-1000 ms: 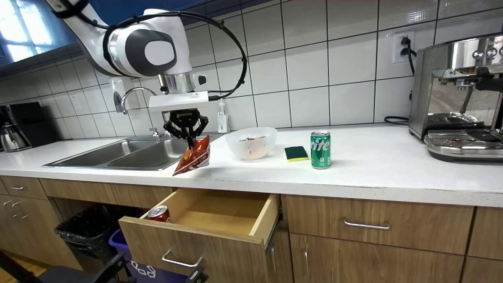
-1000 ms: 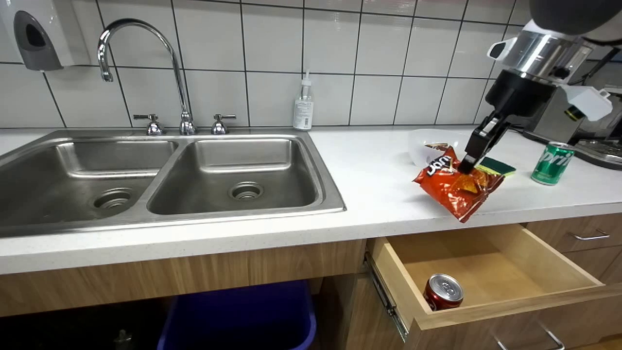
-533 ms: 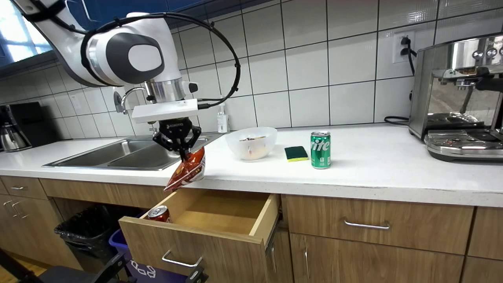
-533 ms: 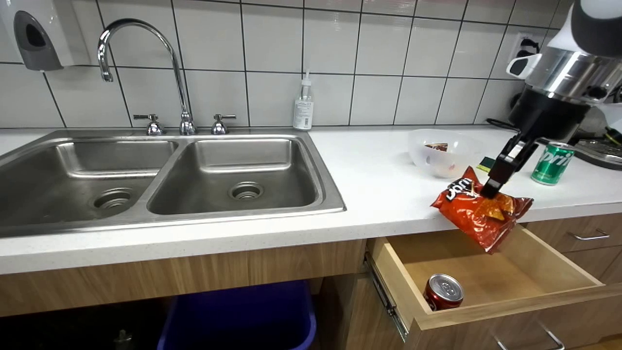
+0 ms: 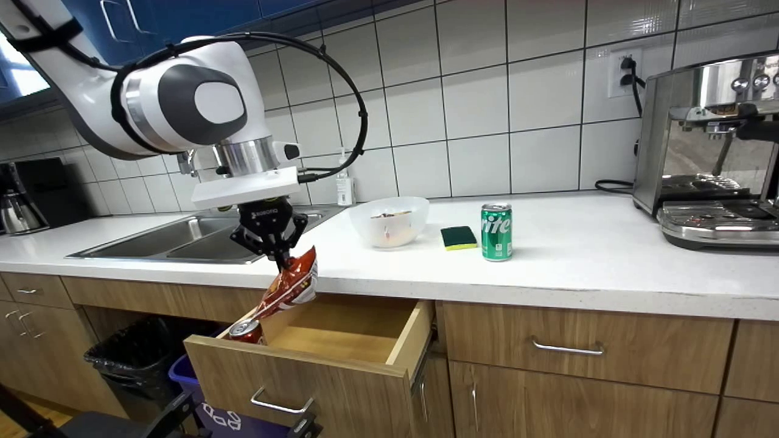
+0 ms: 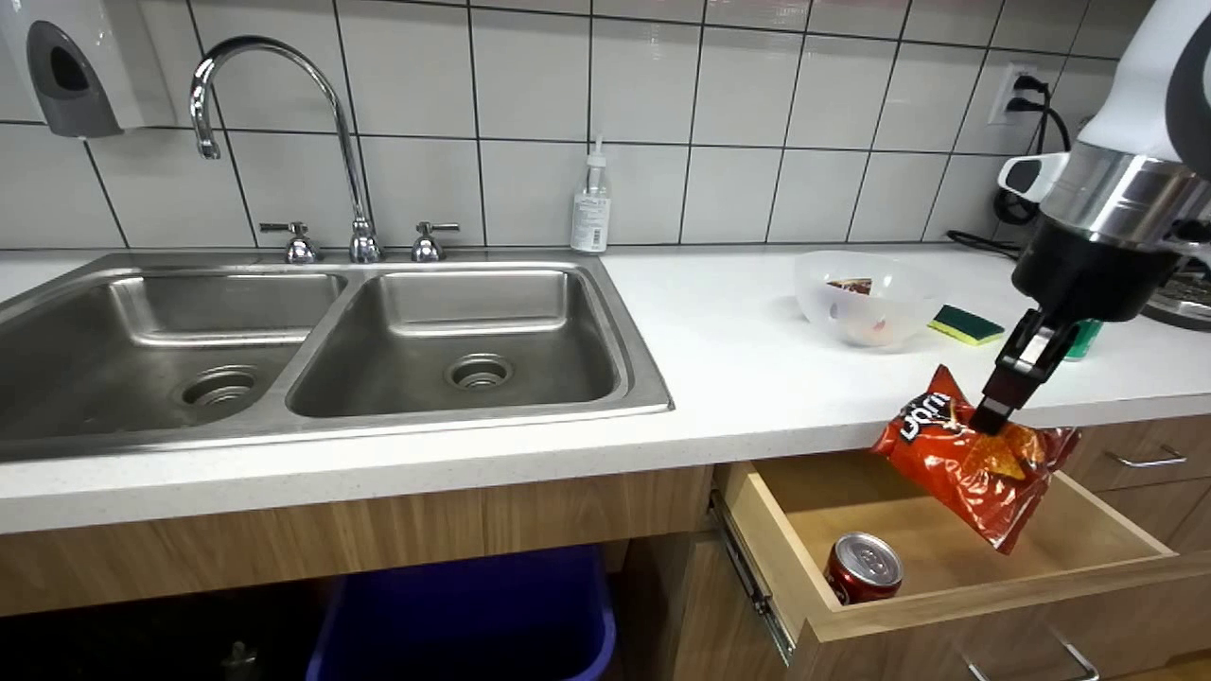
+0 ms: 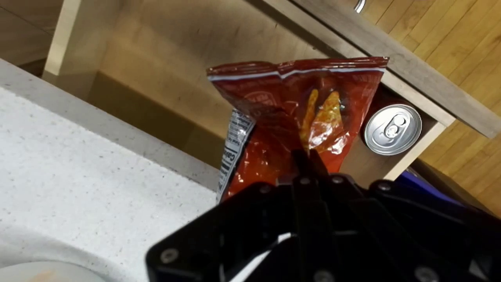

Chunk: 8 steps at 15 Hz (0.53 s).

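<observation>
My gripper (image 6: 991,421), clamped on the chip bag (image 6: 974,487), sits lower than before. Counter edge (image 7: 117,131) is near, drawer (image 6: 993,597) below has room.

In an exterior view: camera stands back in front of the counter (image 5: 608,261), a bit above its top, faces the tiled wall (image 5: 475,121); coffee machine (image 5: 709,176) at 3 o'clock, open drawer (image 5: 341,334) at 7. In an exterior view: closer to the sink (image 6: 317,345), same wall faced, tilted further down; faucet (image 6: 352,175) at 10 o'clock, drawer at 4. Both exterior views share sink, bowl (image 5: 389,225), sponge (image 5: 458,236), drawer (opposite outer sides of it). Wrist view: near, aims down past the gripper (image 7: 308,158), which sits at 5 o'clock; counter at 8, wood floor (image 7: 465,51) at 2. Shares drawer, chip bag (image 7: 287,125) and red can (image 7: 392,130) with both exterior views.
</observation>
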{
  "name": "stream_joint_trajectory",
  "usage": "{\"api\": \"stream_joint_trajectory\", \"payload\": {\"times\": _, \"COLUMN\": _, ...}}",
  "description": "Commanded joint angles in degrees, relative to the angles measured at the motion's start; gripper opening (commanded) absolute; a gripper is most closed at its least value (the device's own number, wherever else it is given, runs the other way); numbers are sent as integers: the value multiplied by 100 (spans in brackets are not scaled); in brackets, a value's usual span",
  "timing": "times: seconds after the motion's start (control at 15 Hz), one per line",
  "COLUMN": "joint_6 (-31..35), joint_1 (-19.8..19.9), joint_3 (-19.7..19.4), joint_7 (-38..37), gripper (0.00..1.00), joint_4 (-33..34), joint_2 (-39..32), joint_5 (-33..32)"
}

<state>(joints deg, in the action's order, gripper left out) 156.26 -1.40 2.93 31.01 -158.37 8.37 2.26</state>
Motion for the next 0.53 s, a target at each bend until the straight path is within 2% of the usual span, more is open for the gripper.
{"api": "stream_joint_trajectory", "payload": {"times": 0.0, "joint_6": 135, "joint_1": -59, "joint_3": -19, "joint_7": -565, "gripper": 0, "joint_4": -94, "joint_2": -86, "joint_5": -598}}
{"api": "stream_joint_trajectory", "payload": {"times": 0.47, "joint_6": 232, "joint_1": -74, "joint_3": 50, "joint_7": -1310, "gripper": 0, "joint_4": 88, "joint_2": -610, "joint_5": -1328}}
